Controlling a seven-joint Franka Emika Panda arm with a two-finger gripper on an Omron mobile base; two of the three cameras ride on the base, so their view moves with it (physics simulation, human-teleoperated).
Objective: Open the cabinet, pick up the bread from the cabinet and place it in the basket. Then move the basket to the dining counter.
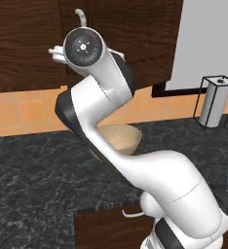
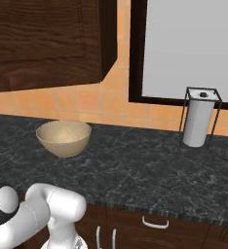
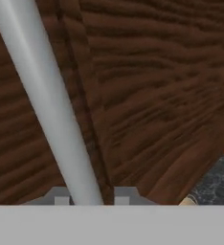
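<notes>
Cabinet [image 1: 28, 44]: dark brown wood-grain, hung on the wall above the tabletop; door looks closed.
Handle [image 3: 51, 105]: long silver bar, running aslant across the hand view, close against the door.
Pincer [image 3: 88, 195]: up at the cabinet door, one grey fingertip on each side of the bar's lower end, open around the handle.
Basket [image 2: 64, 137]: round, tan, upright on the black veined tabletop [image 2: 135, 165], below the cabinet.
Paper towel holder [image 2: 199, 118]: wire frame, well right of the basket.
</notes>
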